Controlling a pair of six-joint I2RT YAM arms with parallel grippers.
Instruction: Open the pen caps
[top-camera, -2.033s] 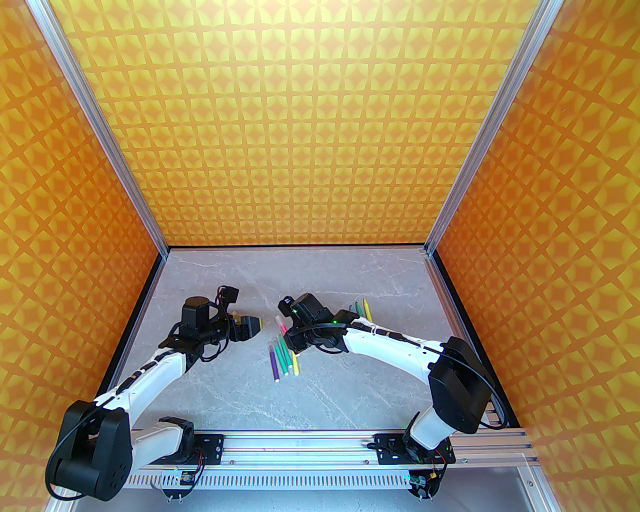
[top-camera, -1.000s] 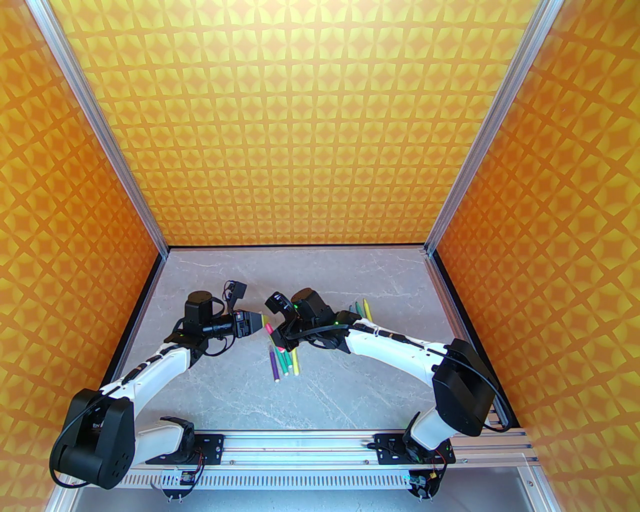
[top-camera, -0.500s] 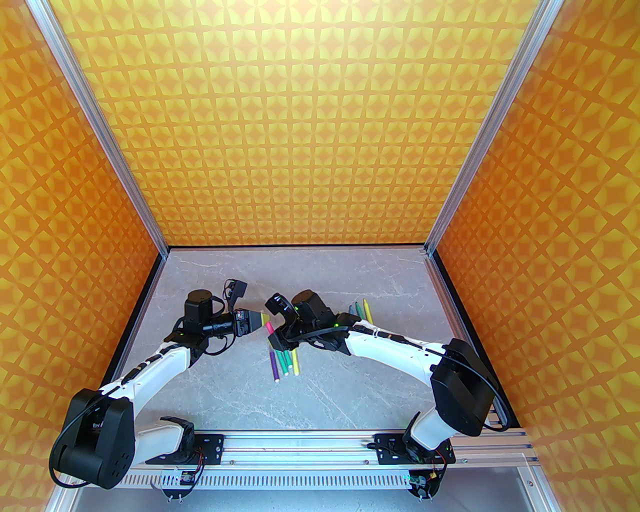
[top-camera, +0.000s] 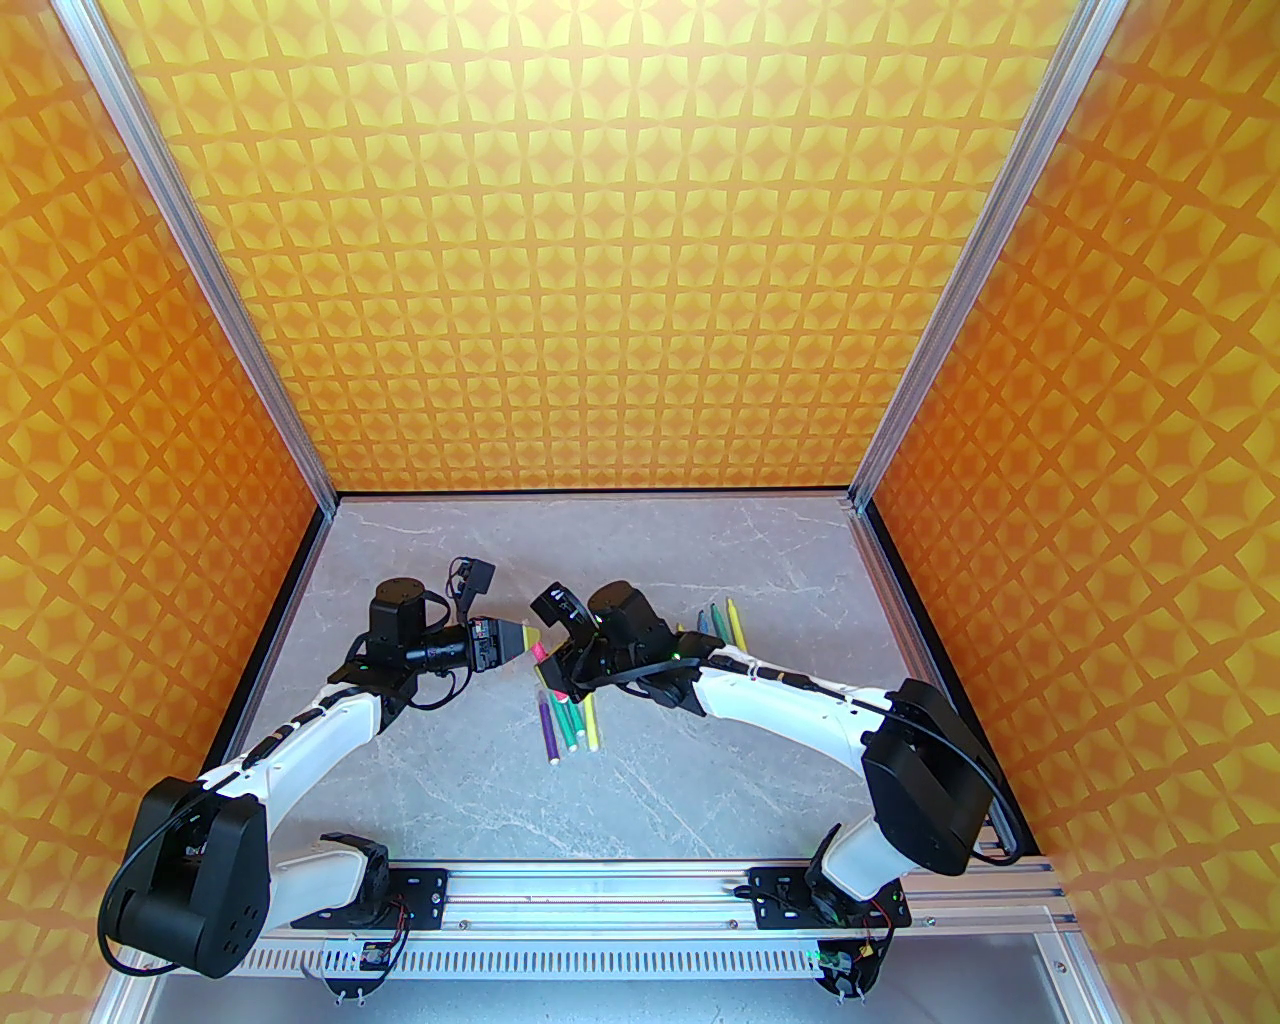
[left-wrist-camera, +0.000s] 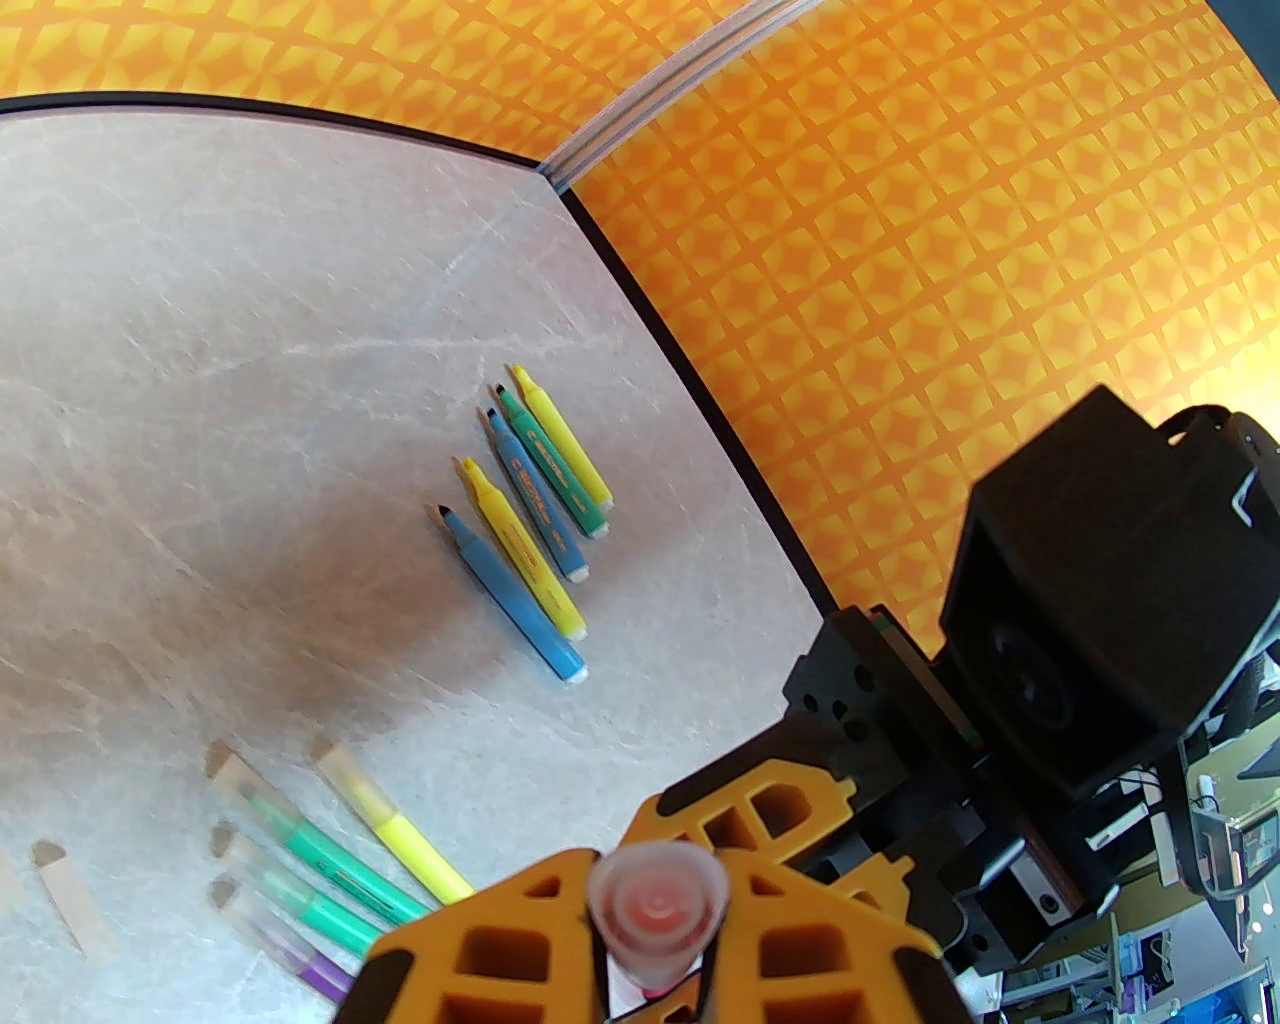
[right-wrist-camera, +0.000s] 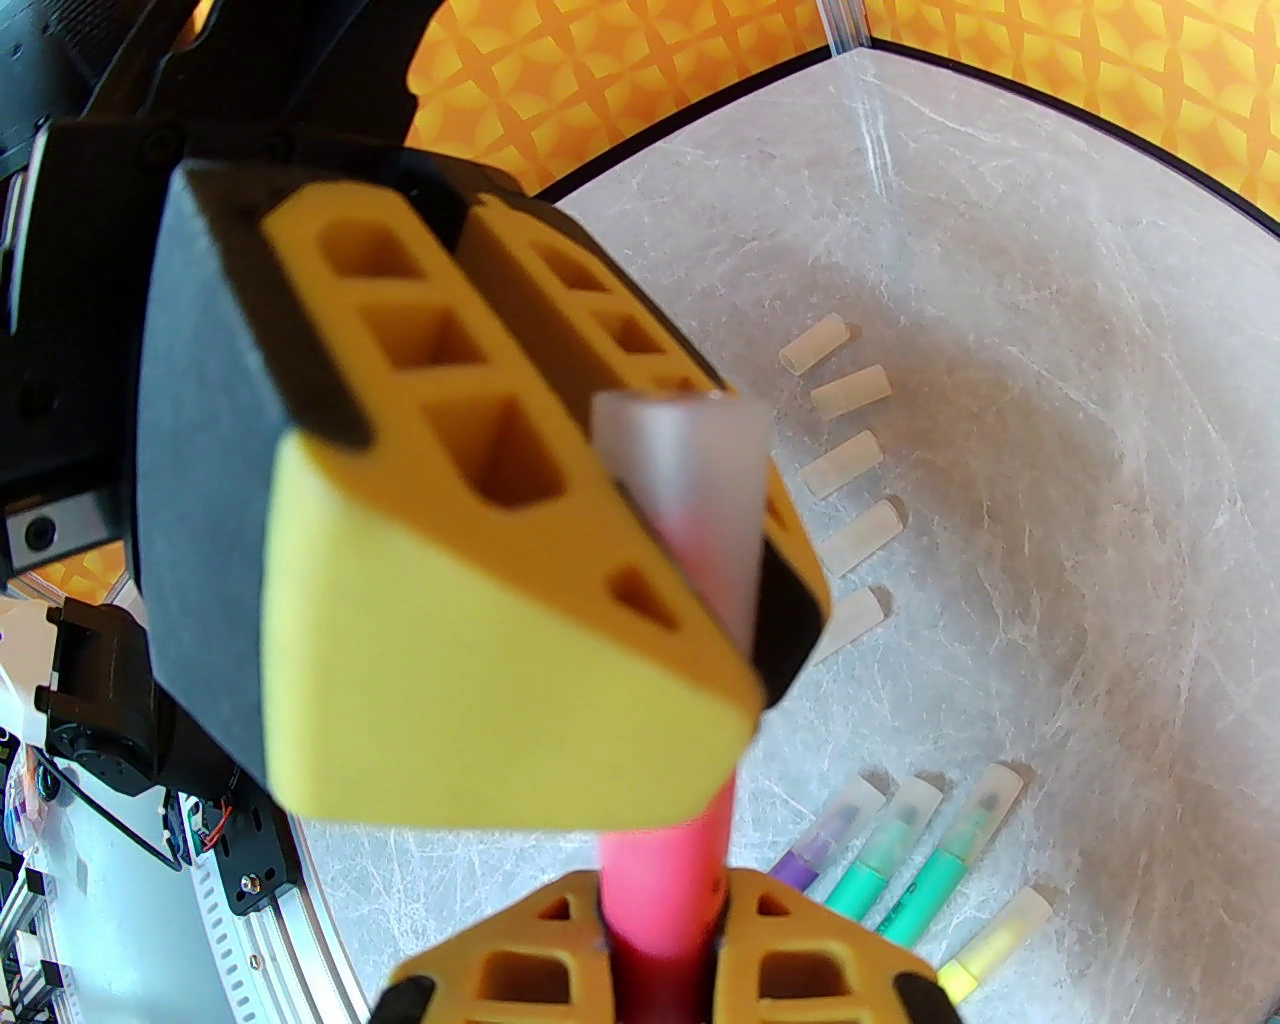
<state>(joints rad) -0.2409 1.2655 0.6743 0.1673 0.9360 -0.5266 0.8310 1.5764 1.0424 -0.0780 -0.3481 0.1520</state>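
A pink marker (right-wrist-camera: 665, 880) is held by its barrel in my right gripper (right-wrist-camera: 660, 925), which is shut on it. Its translucent whitish cap (right-wrist-camera: 690, 480) sits on the far end, and my left gripper (left-wrist-camera: 655, 900) is shut on that cap (left-wrist-camera: 655, 895). The two grippers meet over the table's middle, left gripper (top-camera: 524, 640) against right gripper (top-camera: 556, 670). Several loose caps (right-wrist-camera: 850, 390) lie in a row on the table. Several capped markers (right-wrist-camera: 890, 850) lie side by side below them.
Several uncapped markers (left-wrist-camera: 535, 500), blue, yellow and green, lie together toward the right wall. The capped markers (top-camera: 565, 725) rest just in front of the grippers. The marble table (top-camera: 700, 780) is bordered by orange patterned walls.
The right arm swung the pink marker leftward to the left gripper, whose wrist rolled over. The left fingers now clamp the marker's cap.
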